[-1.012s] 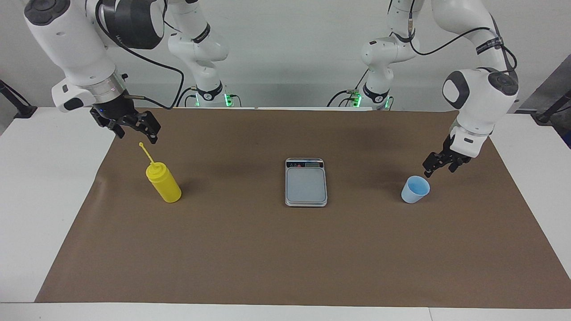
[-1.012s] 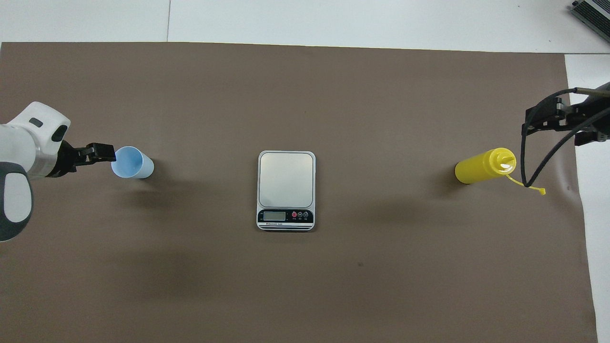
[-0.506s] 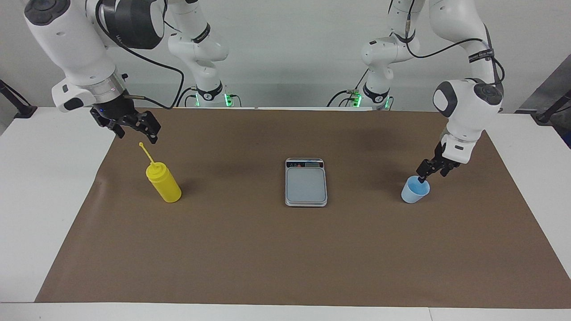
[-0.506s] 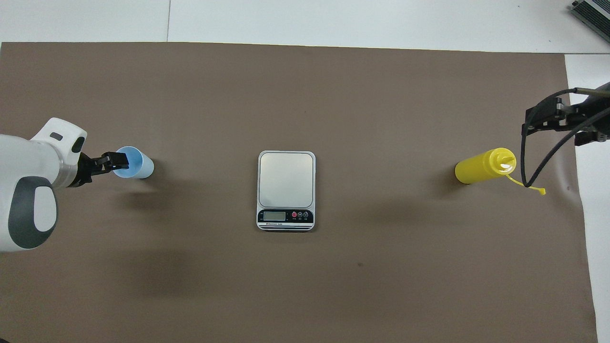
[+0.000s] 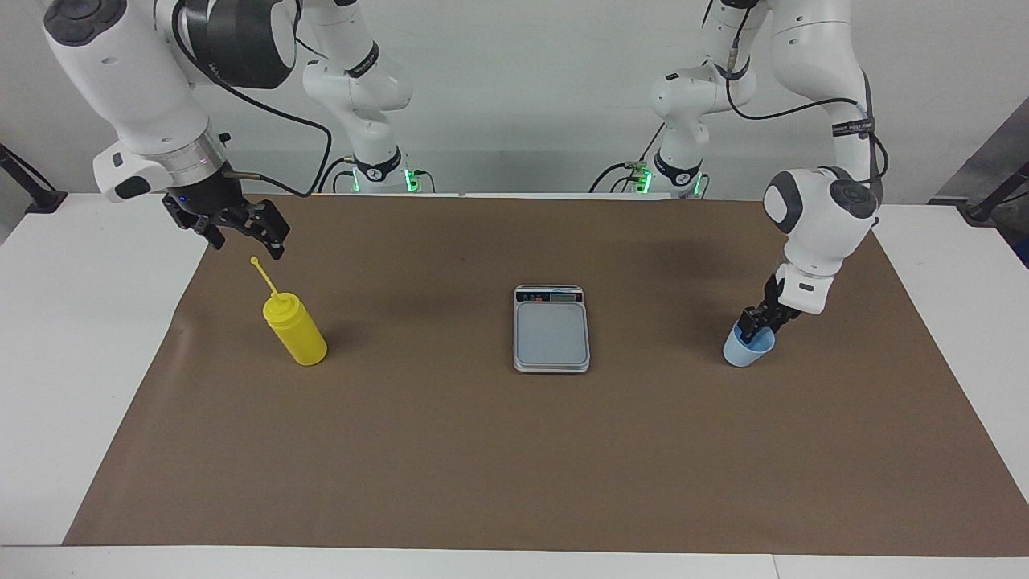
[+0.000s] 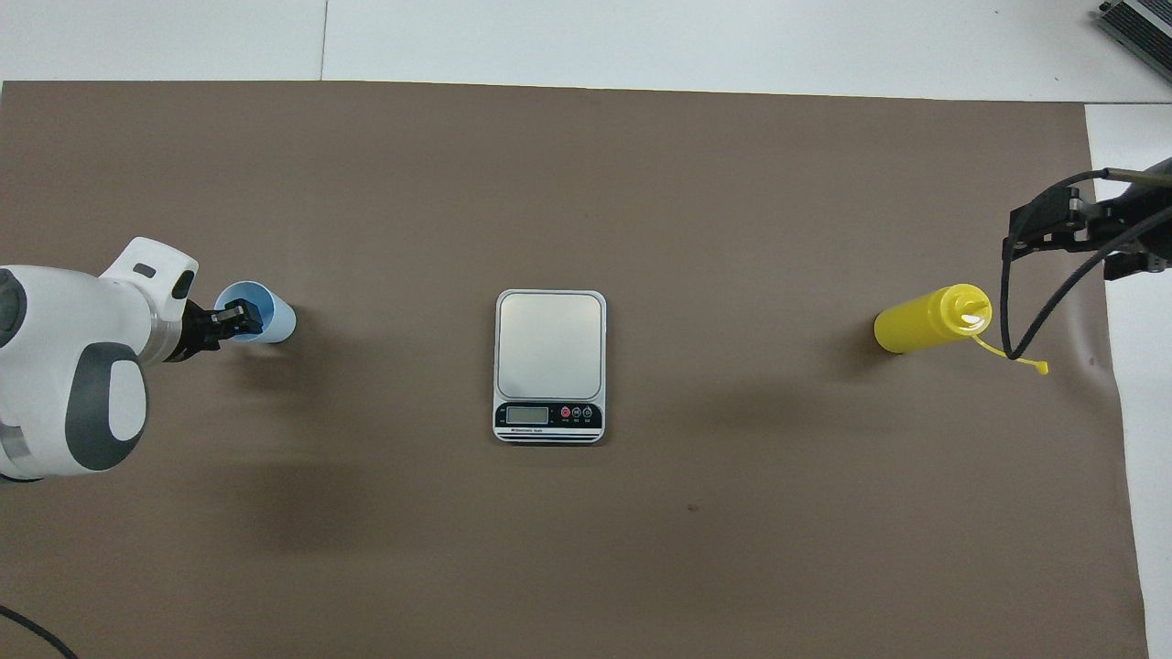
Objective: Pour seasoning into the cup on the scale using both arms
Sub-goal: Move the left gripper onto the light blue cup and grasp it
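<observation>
The left pincer [image 5: 754,324] is at the cup [image 5: 748,349] rim; grip unclear. The right pincer [image 5: 241,229], spread, hangs above the bottle [image 5: 295,328]. The scale [image 5: 551,328] sits between.

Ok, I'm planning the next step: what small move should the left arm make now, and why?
Probably grip the cup's rim with the left pincer, then lift it toward the scale. The pincer is down at the rim, the cup stands on the mat, and the scale's plate is bare. The right pincer waits near the seasoning bottle.
</observation>
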